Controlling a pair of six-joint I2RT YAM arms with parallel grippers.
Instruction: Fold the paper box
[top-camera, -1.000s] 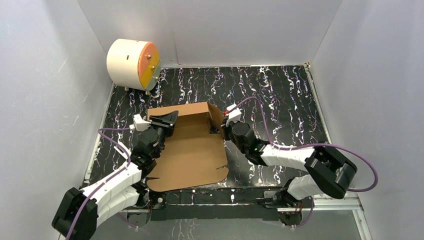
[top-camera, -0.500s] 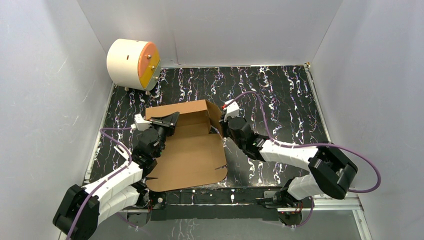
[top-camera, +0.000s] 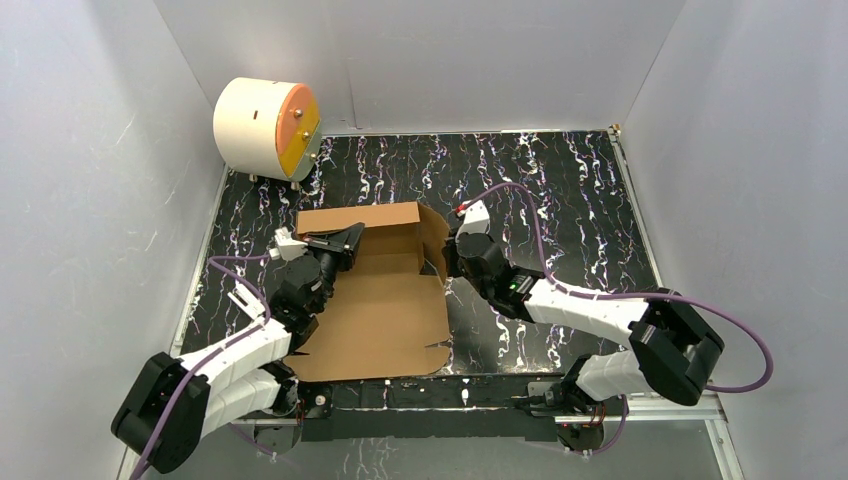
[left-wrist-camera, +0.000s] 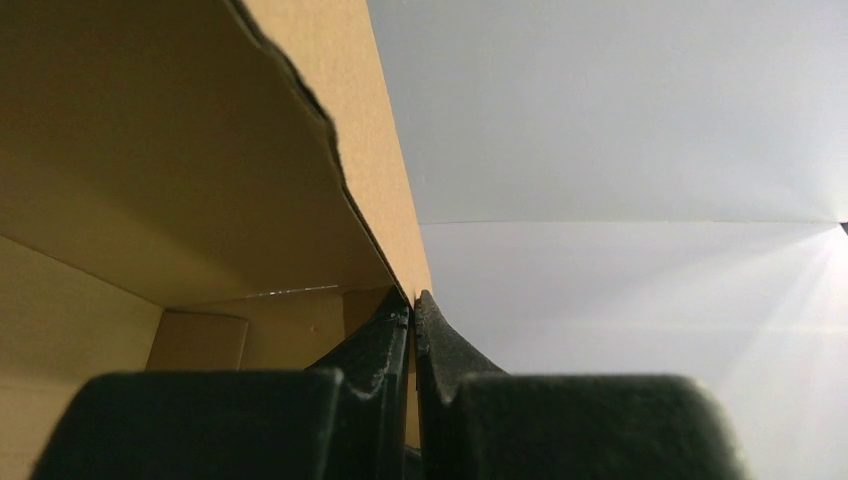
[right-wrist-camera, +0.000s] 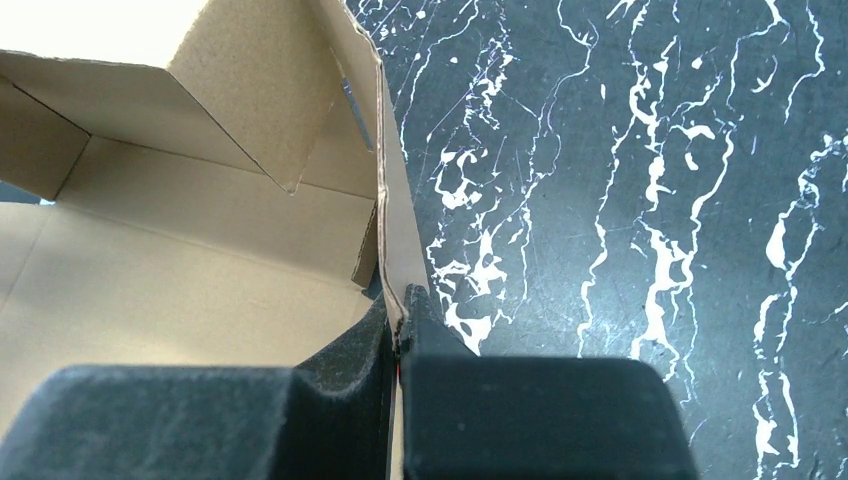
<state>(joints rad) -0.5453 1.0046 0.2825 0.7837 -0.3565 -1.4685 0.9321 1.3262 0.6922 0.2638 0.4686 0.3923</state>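
Both grippers were clamped on cardboard by this moment, and that was the change. A second before, the left gripper (top-camera: 345, 238) had stood open around the front edge of the paper box's top panel. It had since shut fully, and its wrist view showed the thin panel edge pinched right between the fingertips. The right gripper (top-camera: 447, 262) had been closed on the right side panel (right-wrist-camera: 393, 240) all along and remained so, with the panel running up and away from its tips, nearly upright.

The box lay between the two grippers, its base flat on the surface (top-camera: 560, 200). The back wall (top-camera: 360, 215) stood raised beyond both sets of fingertips, and the long front flap (top-camera: 370, 345) stretched back behind them, still flat. Over that second the right gripper had stayed almost where it was.

With a hold on each panel, the likely next step was to open the right gripper and let go of its panel — then fold the front flap over. Such thin-edged holds made a slip the main risk.
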